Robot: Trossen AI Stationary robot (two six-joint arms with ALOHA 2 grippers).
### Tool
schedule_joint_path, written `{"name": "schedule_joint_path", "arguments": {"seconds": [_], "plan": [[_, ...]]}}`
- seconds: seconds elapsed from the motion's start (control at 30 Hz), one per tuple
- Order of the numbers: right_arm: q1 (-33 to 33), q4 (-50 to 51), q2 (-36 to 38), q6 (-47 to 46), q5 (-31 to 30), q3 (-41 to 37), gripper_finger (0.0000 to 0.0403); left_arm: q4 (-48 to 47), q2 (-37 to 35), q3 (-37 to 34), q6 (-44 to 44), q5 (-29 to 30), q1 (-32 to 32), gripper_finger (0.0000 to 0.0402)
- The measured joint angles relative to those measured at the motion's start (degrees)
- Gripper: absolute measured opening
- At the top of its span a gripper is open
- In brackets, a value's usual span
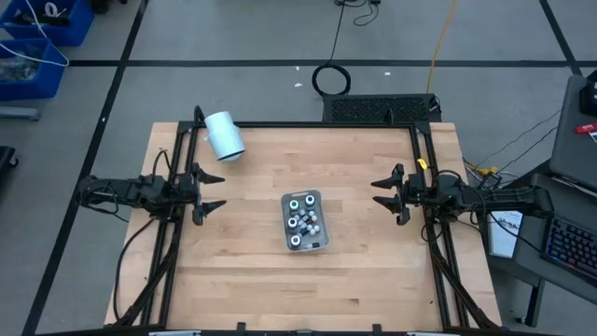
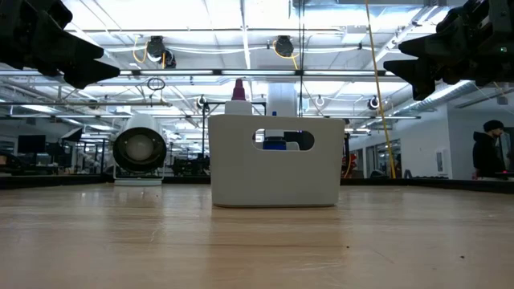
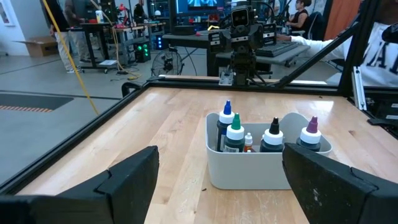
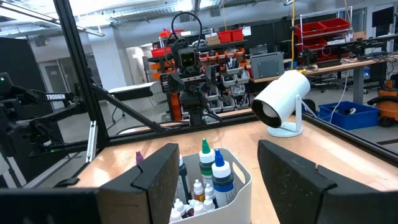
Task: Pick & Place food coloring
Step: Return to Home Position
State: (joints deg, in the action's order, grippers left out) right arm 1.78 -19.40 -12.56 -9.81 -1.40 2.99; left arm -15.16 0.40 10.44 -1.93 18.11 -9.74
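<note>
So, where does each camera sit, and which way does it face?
High view: above the table, facing straight down on both arms; left gripper and right gripper open, flanking the bin.
Low view: at table-top height, facing across at the bin; grippers in upper corners.
Left wrist view: faces the bin and right arm, past own fingers.
Right wrist view: faces the bin, white cylinder and left arm, past own fingers.
Shared: both wrist views show the food coloring in the bin.

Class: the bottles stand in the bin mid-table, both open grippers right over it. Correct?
No. The high view shows the open left gripper and right gripper out at the sides of the table; the bottles do stand in the bin.
</note>
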Motion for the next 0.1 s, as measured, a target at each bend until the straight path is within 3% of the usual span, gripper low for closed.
{"name": "schedule_joint_path", "arguments": {"seconds": [0.1], "plan": [[0.0,0.01,0.0,-0.01,0.0,0.01,0.0206,-0.01,0.0,0.0,0.0,0.0,0.02,0.0335]]}}
